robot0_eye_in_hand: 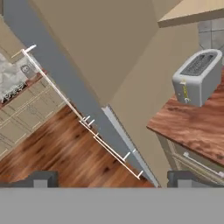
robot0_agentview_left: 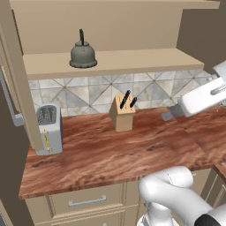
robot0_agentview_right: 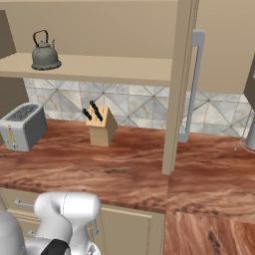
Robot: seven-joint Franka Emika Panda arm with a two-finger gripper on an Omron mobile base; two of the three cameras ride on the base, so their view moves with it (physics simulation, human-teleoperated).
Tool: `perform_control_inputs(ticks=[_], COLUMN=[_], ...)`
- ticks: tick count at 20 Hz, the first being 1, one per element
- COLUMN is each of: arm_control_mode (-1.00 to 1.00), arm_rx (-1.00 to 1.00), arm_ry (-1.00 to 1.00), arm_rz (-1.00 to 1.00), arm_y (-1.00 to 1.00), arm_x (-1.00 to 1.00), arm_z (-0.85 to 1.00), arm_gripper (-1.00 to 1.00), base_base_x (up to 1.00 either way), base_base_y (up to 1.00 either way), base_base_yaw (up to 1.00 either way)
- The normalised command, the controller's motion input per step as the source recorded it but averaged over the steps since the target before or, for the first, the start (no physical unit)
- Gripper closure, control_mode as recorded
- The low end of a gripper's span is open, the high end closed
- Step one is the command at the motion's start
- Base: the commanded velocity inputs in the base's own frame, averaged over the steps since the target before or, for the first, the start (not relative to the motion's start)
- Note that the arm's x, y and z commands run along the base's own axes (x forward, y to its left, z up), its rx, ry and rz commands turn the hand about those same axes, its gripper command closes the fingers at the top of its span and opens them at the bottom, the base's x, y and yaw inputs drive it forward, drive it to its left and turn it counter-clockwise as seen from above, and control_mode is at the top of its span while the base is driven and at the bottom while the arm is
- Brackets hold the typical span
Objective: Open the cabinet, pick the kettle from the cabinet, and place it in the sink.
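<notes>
Your end effector (robot0_eye_in_hand: 109,178) is spread wide with nothing in it, and the kettle (robot0_agentview_left: 83,54) sits on the open cabinet's shelf (robot0_agentview_left: 114,62), up and well off from it. It's probably rigid, slick metal with some weight, so I'd grab the dark arched handle rather than the round body.

Cabinet (robot0_agentview_right: 180,84): you see it open, beige doors swung out edge-on, grey bar handle showing.
Kettle (robot0_agentview_left: 82,55): upright on your cabinet's inner shelf, squat grey, dark arched handle.
</notes>
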Motion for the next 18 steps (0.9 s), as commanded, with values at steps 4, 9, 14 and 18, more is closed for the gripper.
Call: perform_control_inputs(ticks=[4, 9, 14, 18], arm_control_mode=[-1.00, -1.00, -1.00, -1.00], arm_rx=[-0.15, -0.20, -0.14, -0.02], arm_ry=[-0.20, -0.33, -0.23, -0.10], arm_rz=[-0.03, -0.06, -0.17, -0.12], arm_y=[-0.41, -0.24, -0.05, -0.01], arm_x=[-0.14, -0.27, -0.04, 0.01], arm_z=[0.02, 0.00, 0.09, 0.37], arm_gripper=[-1.00, -1.00, -1.00, -1.00], base_base_x=[0.00, 0.00, 0.00, 0.00], base_base_y=[0.00, 0.00, 0.00, 0.00], base_base_yaw=[0.00, 0.00, 0.00, 0.00])
